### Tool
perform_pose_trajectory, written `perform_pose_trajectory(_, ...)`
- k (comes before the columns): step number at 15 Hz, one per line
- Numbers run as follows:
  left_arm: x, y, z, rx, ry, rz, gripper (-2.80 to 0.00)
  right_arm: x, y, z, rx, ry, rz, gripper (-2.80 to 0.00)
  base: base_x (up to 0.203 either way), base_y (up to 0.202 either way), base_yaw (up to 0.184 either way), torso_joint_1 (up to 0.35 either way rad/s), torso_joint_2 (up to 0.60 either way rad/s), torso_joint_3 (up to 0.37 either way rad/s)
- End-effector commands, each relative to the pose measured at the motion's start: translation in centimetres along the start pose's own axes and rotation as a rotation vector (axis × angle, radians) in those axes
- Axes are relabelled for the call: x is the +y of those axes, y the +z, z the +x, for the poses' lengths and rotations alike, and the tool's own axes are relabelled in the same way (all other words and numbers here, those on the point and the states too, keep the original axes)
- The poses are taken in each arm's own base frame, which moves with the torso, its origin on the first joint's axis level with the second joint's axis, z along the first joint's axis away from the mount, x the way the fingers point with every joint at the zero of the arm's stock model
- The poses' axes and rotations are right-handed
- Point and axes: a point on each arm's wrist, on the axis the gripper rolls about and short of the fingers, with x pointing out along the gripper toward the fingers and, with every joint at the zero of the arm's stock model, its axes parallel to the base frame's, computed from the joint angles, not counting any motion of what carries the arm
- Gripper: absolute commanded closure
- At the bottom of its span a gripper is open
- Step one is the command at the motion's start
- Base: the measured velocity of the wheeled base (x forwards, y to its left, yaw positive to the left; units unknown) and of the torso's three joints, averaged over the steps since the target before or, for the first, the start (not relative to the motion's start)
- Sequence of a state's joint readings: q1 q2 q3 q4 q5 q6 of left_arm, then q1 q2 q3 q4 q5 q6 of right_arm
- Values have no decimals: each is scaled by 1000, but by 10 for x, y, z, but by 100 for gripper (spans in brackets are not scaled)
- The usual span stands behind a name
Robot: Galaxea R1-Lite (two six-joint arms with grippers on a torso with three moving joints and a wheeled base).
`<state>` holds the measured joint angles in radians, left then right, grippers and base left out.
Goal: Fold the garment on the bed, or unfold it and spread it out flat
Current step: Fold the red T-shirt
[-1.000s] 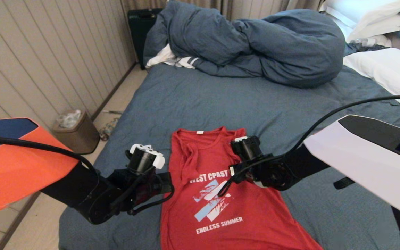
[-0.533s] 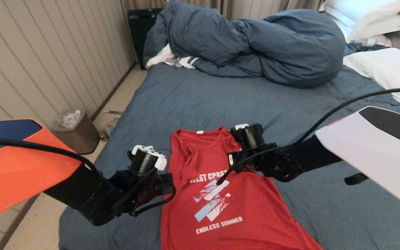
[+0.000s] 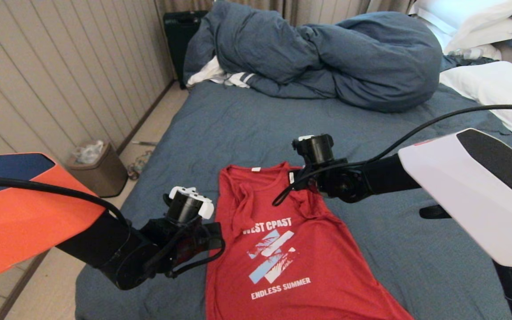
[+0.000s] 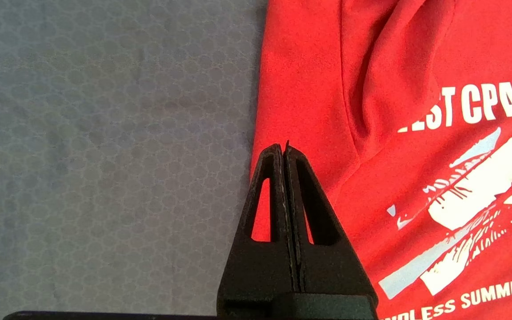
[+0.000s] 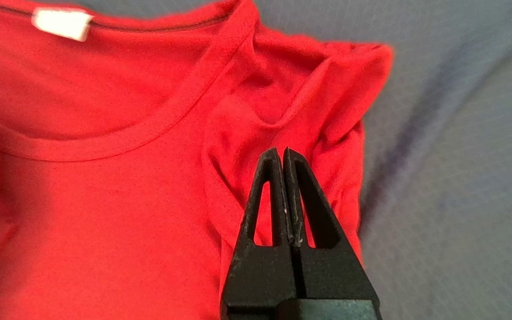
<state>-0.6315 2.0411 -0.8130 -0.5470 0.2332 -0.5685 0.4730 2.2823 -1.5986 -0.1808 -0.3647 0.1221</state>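
**Red shirt face-up on the bed, both grippers clenched on nothing**

The garment (image 3: 282,249) lies print side up on the near part of the bed (image 3: 256,129), collar toward the far end and hem running off the lower edge of the head view. Its "WEST CPAST" lettering, the diagonal blue-and-white graphic and "ENDLESS SUMMER" all read plainly. Both sleeves are tucked or folded inward, so the shoulders look narrow and creased.

The left gripper (image 4: 285,149) hangs above the shirt's left side edge — its two black fingers pressed together tip to tip, with no cloth between them. Just ahead of the tips is a long soft fold of red fabric; to one side of the jaws is bare blue-grey sheet, to the other the printed chest. Whether the tips touch the fabric cannot be told.

The right gripper (image 5: 282,153) is likewise clenched and empty. It is poised over the shirt's right shoulder, where the folded sleeve bunches up (the neckline's ribbed band curves away just beyond the tips, and the white neck label (image 5: 62,23) sits farther off along the collar). Beside the jaws, past the sleeve's edge, the sheet begins.

At the far end of the bed a bunched duvet (image 3: 327,58) is heaped, with a white striped cloth (image 3: 220,75) showing under it and white pillows (image 3: 491,89) to its right. A small bin (image 3: 98,166) stands on the floor by the wall.
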Motion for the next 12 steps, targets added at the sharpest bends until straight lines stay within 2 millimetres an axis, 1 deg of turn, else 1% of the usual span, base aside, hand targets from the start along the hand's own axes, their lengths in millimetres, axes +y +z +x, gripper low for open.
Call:
perform_pose_trajectory(1, -1, 0, 0, -4, -2, -4, 0, 2, -10, 17, 22, -11, -5, 0, 0, 0, 0, 0, 0, 0)
perform_pose_trajectory(2, 0, 0, 0, -3, -1, -4, 0, 3, -9, 26, 19, -14, -3, 0, 0, 0, 0, 0, 0, 0)
perform_pose_trajectory(4, -1, 0, 0, -4, -2, -4, 0, -3, -8, 45, 23, -37, 7, 0, 0, 0, 0, 0, 0, 0)
perform_pose_trajectory(6, 0, 0, 1, -3, -1, -4, 0, -6, -6, 54, 23, -47, 13, 0, 0, 0, 0, 0, 0, 0)
perform_pose_trajectory(8, 0, -2, 4, 1, 2, -3, 0, -2, -6, 65, 6, -48, 16, 0, 0, 0, 0, 0, 0, 0)
perform_pose_trajectory(9, 0, -1, 4, -5, -2, -5, 0, 2, -13, 74, 9, -48, 4, 0, 0, 0, 0, 0, 0, 0)
perform_pose_trajectory(10, 0, -1, 4, -7, -3, -5, 0, 5, -15, 76, 6, -46, -8, 0, 0, 0, 0, 0, 0, 0)
perform_pose_trajectory(12, -1, 0, 3, -20, -10, -9, 0, 5, -9, 73, -17, -44, 0, 0, 0, 0, 0, 0, 0, 0)
